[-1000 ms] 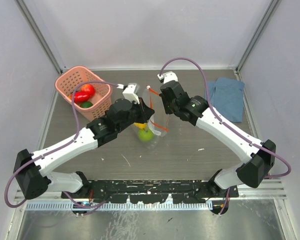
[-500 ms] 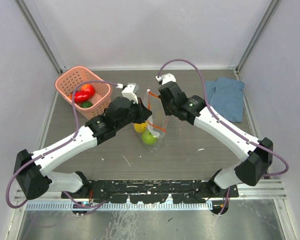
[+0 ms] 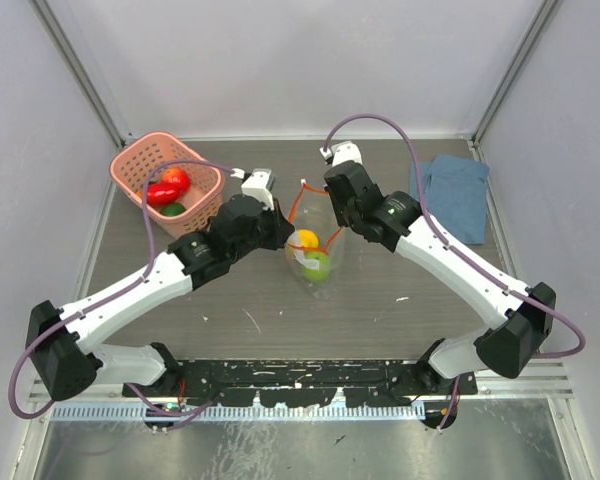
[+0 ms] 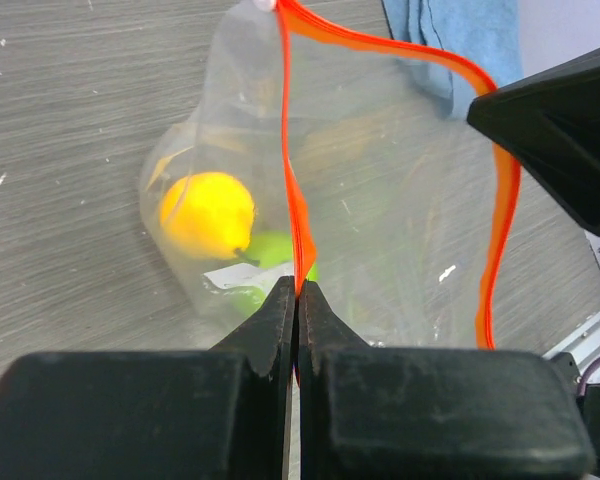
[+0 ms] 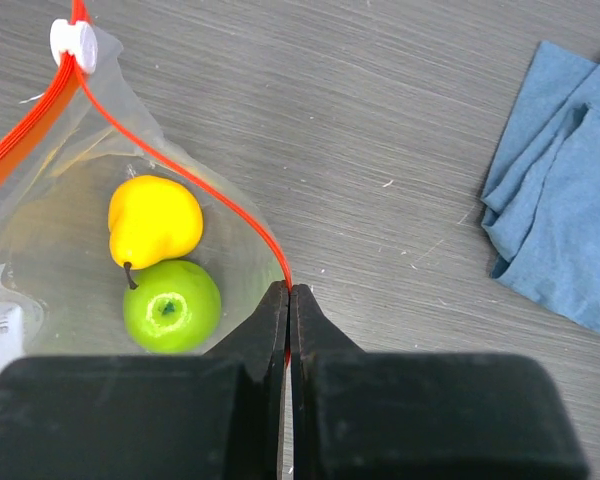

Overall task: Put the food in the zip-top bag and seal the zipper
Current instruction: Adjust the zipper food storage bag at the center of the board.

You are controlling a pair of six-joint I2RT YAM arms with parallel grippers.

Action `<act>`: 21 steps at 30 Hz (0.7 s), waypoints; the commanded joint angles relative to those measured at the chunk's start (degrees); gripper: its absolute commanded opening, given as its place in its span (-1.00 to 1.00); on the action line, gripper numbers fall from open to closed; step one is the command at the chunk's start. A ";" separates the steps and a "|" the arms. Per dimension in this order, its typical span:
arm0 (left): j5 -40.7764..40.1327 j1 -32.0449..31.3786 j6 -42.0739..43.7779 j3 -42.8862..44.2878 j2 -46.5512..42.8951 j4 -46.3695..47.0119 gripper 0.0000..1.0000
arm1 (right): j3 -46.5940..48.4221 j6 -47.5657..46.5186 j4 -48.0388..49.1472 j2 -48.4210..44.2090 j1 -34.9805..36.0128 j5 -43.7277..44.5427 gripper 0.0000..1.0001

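Zip-top bag (image 4: pixel 380 200): white label (image 4: pixel 235 277) unreadable; left gripper (image 4: pixel 298 290), right gripper (image 5: pixel 288 290) each pinch zipper (image 5: pixel 180 170).

Two fruits (image 3: pixel 307 240) in the zip-top bag (image 3: pixel 323 284); basket (image 3: pixel 198 212) left, cloth (image 3: pixel 450 195) right.

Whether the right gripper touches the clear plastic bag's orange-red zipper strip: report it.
Touching. The right wrist view shows the right gripper shut on the orange-red zipper strip, which ends right at its closed tip.

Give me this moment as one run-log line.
left tool: shut on zipper | right tool: shut on zipper | zip-top bag: mouth open, unsealed | inside: yellow pear, green apple | pink basket: red and green food
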 commanded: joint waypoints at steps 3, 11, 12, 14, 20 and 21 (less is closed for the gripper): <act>-2.66 0.02 3.60 4.66 -1.85 -1.36 -1.00 | 2.18 -1.37 2.27 -3.25 -0.47 2.85 -0.99; -3.13 0.03 5.16 6.69 0.46 -1.76 -0.92 | 1.50 -1.31 2.64 -3.40 -0.49 2.84 -0.99; -3.53 0.02 5.32 6.78 0.43 -1.75 -0.91 | 1.51 -1.33 2.72 -3.54 -0.49 2.95 -0.99; -3.77 0.03 5.46 6.88 0.43 -1.63 -0.88 | 1.57 -1.43 2.82 -3.67 -0.58 3.07 -0.99; -2.61 0.08 5.37 7.04 0.44 -1.31 -0.68 | 1.51 -1.59 3.38 -3.60 -0.56 2.98 -0.99; -2.60 0.10 5.36 7.14 0.46 -1.30 -0.64 | 1.52 -1.55 3.50 -3.53 -0.54 2.93 -0.99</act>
